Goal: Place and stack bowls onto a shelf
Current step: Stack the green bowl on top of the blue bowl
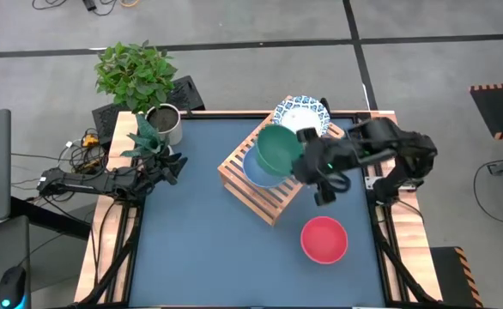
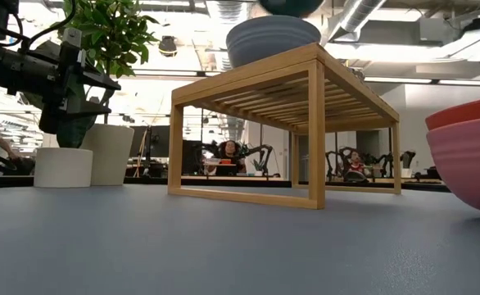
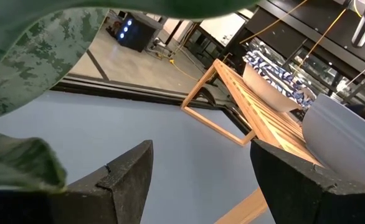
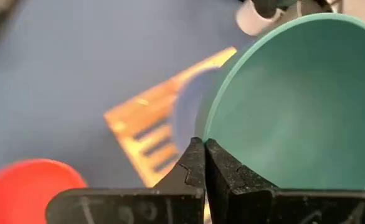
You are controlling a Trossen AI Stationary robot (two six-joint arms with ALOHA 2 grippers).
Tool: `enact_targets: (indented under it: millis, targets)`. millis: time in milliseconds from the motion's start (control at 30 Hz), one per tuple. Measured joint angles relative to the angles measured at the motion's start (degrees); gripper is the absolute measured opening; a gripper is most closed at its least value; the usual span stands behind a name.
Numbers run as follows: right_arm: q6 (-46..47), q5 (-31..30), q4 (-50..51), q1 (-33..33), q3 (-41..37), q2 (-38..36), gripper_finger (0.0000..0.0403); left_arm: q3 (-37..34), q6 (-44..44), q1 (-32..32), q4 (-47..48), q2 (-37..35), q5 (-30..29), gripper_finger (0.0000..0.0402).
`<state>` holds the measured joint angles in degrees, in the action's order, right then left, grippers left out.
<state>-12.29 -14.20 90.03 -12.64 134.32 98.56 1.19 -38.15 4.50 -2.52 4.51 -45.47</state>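
1. The right gripper (image 1: 307,159) reaches in from the table's right side over the shelf (image 1: 264,193), and its fingers (image 4: 198,168) are pinched together on the rim of the green bowl (image 1: 277,148)
2. In the right wrist view the green bowl (image 4: 301,106) spreads out ahead of the fingertips, tilted so its inside faces the camera, the rim caught right between the two tips
3. From above, the green bowl hangs over the plain blue bowl (image 1: 258,172), which sits on the shelf's slats; I cannot tell whether the two touch
4. A blue-and-white patterned bowl (image 1: 303,113) rests on the far end of the shelf, just beyond the green one
5. The pink-red bowl (image 1: 324,239) stands on the blue tabletop (image 1: 191,249) near the shelf's near corner, below the right gripper and apart from it
6. The left gripper (image 1: 170,165) waits at the table's left side beside a potted plant (image 1: 140,77), fingers (image 3: 117,180) spread apart and holding nothing, well apart from the shelf
7. In the low view the blue bowl (image 2: 273,39) sits on top of the shelf (image 2: 305,90)
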Motion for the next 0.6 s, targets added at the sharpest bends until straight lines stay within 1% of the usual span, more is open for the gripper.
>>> enact_targets:
  millis: [167,333,467,600]
  targets:
    - [-8.66,0.19,-0.12,4.39,-0.51,1.51,0.0018,0.0,0.0,0.0,0.01,0.0,0.01,0.0253]
    - [-13.92,1.22,-0.03,4.18,-0.67,4.11,0.0018,0.0,0.0,0.0,0.0,0.0,-0.01,0.0253]
    - [-16.29,1.92,-0.05,3.16,-0.59,6.19,0.0018,0.0,0.0,0.02,0.02,0.0,0.02,0.0253]
    - [-15.63,2.97,0.02,3.24,-0.68,7.31,0.0018,0.0,0.0,0.02,0.0,0.0,-0.01,0.0253]
